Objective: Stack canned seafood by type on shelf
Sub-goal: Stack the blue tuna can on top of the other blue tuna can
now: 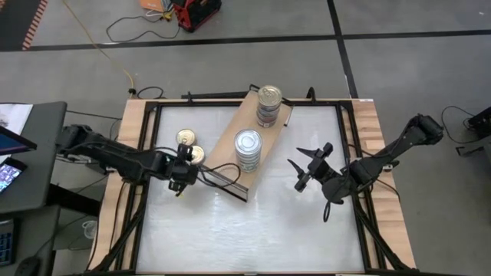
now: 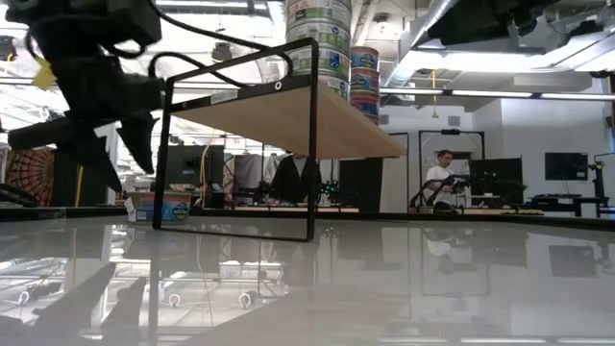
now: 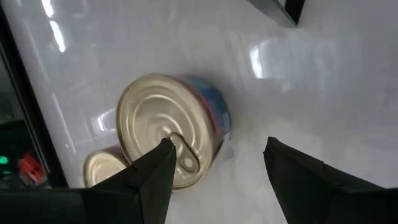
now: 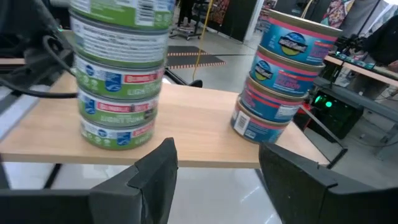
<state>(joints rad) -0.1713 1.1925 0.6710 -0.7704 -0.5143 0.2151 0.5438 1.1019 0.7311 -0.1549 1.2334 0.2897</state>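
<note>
We see the shelf (image 1: 230, 149) lying diagonally at the upper centre of the high view, on the white tabletop (image 1: 245, 230). It carries two stacks. The green-labelled stack (image 4: 118, 81) stands at the middle of the shelf and shows at least three tins in the right wrist view. The pink-and-blue-labelled stack (image 4: 283, 81) stands at the shelf's upper end and shows four tins.

Two loose gold-lidded tins (image 1: 189, 147) lie on the tabletop left of the shelf, touching or just beside each other. In the left wrist view, one gold-lidded tin (image 3: 168, 134) with a pull tab lies near the jaws, and the second (image 3: 102, 168) sits partly hidden behind it.

The left gripper (image 1: 182, 170) hangs just below these two tins in the high view, jaws apart, holding nothing.

The right gripper (image 1: 304, 162) stands right of the shelf, well apart from it, jaws apart and empty, facing both stacks.
</note>
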